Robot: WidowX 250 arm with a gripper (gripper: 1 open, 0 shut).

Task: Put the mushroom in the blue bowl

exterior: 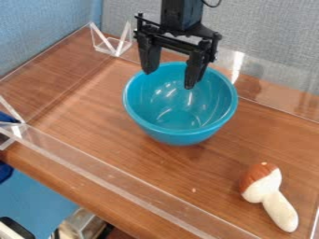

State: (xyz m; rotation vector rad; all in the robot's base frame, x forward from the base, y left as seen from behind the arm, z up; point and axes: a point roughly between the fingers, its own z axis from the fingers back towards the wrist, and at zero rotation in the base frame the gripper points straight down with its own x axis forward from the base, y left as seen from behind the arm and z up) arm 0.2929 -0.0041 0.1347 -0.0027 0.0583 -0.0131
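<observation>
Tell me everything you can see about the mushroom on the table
The mushroom is a small toy with a thick cream-white stem and a rounded reddish-brown cap, smooth and plastic-looking. It lies on its side on the wooden table near the front right corner, cap toward the upper left, stem pointing toward the lower right. It rests only on the tabletop, well apart from the blue bowl and from the gripper, which hangs open above that bowl. Nothing holds it.

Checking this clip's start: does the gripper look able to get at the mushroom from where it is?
Probably yes. The gripper is open above the blue bowl, and the mushroom lies alone on bare table, nothing over or beside it.
</observation>
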